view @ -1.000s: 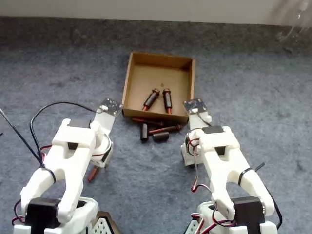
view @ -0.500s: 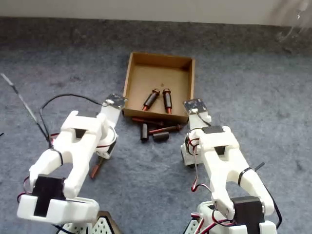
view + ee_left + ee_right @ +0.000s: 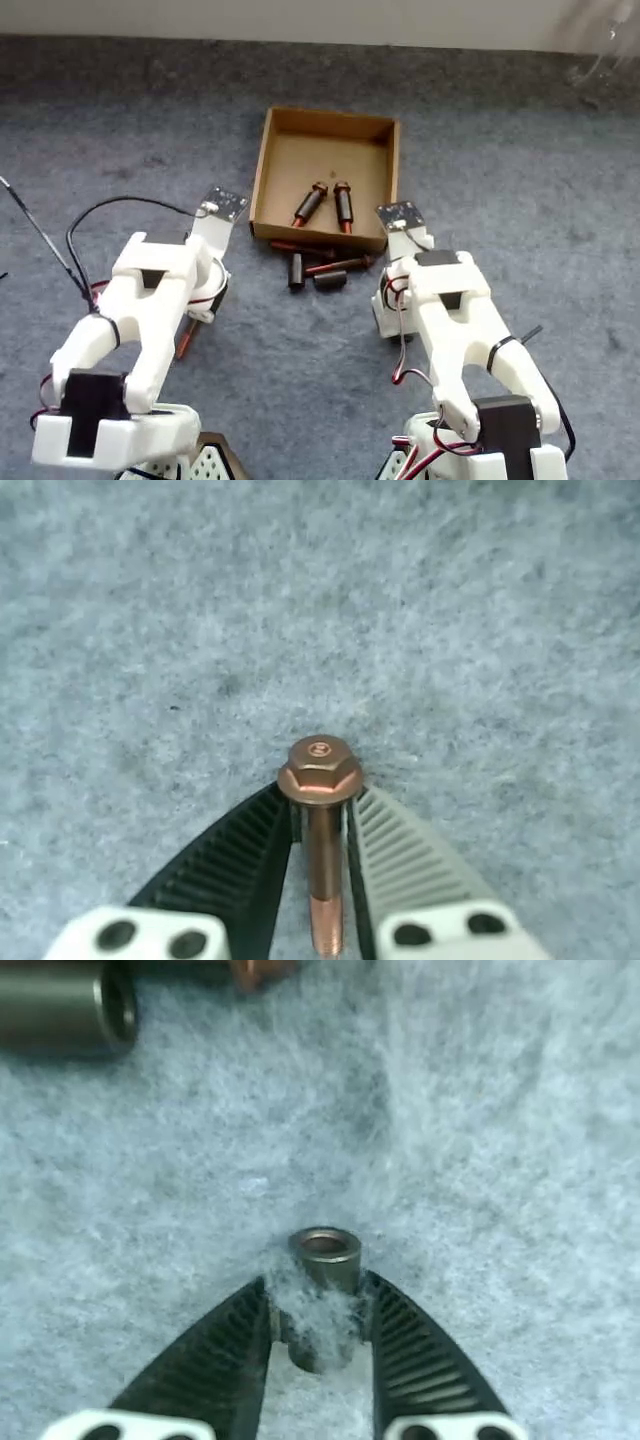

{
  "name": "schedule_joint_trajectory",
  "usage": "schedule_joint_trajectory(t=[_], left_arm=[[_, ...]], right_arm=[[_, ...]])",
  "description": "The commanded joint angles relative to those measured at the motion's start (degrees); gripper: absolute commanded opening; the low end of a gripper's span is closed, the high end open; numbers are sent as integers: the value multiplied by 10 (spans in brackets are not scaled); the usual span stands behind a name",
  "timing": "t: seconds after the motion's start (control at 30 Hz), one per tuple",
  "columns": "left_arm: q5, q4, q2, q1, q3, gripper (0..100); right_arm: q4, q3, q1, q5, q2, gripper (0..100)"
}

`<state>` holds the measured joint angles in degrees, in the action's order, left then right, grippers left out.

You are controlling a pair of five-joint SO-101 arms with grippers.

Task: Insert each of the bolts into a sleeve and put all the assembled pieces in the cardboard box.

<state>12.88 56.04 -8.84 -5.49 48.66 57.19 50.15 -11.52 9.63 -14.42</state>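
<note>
Left claw [image 3: 322,806]: pinches the bolt [image 3: 320,772] by its shank
Right claw [image 3: 316,1295]: open around the sleeve [image 3: 326,1250]
Cardboard box [image 3: 258,180]: at 12 o'clock on the surface
Risk: a tilted bolt may miss the bore; a thin grip may slip

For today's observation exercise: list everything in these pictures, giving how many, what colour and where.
box: one, brown cardboard, middle of the table, far side.
assembled pieces: two, dark sleeves on copper bolts, side by side inside the box.
loose bolts: two, copper, on the carpet just in front of the box.
loose sleeves: two, dark grey, beside those bolts.
held bolt: one, copper, gripped by its shaft.
other sleeve: one, dark grey, between the right jaws.
carpet: one, grey, covering the table.
arms: two, white, near side.
left end effector: shut on the held bolt.
right end effector: open around the other sleeve.
</note>
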Motion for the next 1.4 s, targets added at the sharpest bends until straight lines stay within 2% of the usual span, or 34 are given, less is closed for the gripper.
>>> schedule_joint_trajectory(t=[0.0,0.2,0.4,0.5,0.87,1.07,1.3,1.37], left_arm=[[-4,-20,-28,-7,21,3],[-3,-23,-28,-5,22,3],[-3,-23,-28,-7,23,3],[-3,-23,-28,-7,23,3],[-3,-23,-26,-7,23,3],[-3,-22,-26,-7,23,3],[-3,-24,-26,-7,23,4],[-3,-24,-26,-7,23,4]], right_arm=[[23,-45,-5,4,-6,128],[51,-78,-38,4,0,130],[47,-97,-40,9,0,129],[45,-94,-40,37,1,129],[34,-89,-33,41,2,128],[30,-80,-22,39,73,125],[31,-79,-18,38,83,8],[31,-78,-18,37,80,2]])
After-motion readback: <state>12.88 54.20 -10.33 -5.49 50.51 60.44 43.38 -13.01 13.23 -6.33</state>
